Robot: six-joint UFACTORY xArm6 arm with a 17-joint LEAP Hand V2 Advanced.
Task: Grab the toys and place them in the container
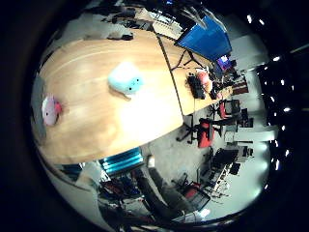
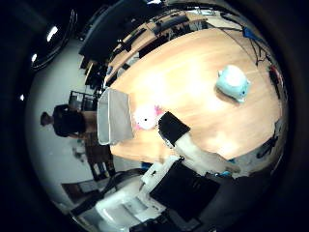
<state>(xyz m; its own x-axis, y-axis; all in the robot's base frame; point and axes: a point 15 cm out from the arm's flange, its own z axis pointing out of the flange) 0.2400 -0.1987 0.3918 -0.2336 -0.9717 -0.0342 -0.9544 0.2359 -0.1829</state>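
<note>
The hand (image 2: pixel 186 145) hangs high over the counter (image 2: pixel 193 82) with fingers (image 2: pixel 173 126) straight and empty, because the blue toy (image 1: pixel 125 79) waits well away and the pink toy (image 2: pixel 145 117) beside the container (image 2: pixel 115 116).

A wooden table (image 2: pixel 193 82) carries a teal toy (image 2: pixel 232 83) well away from the hand (image 2: pixel 181 145), a pink toy (image 2: pixel 145 117) just beside its fingertip, and a grey container (image 2: pixel 115 116) beyond.

No legible txt, labels, nos. or signs anywhere in either palm view.
</note>
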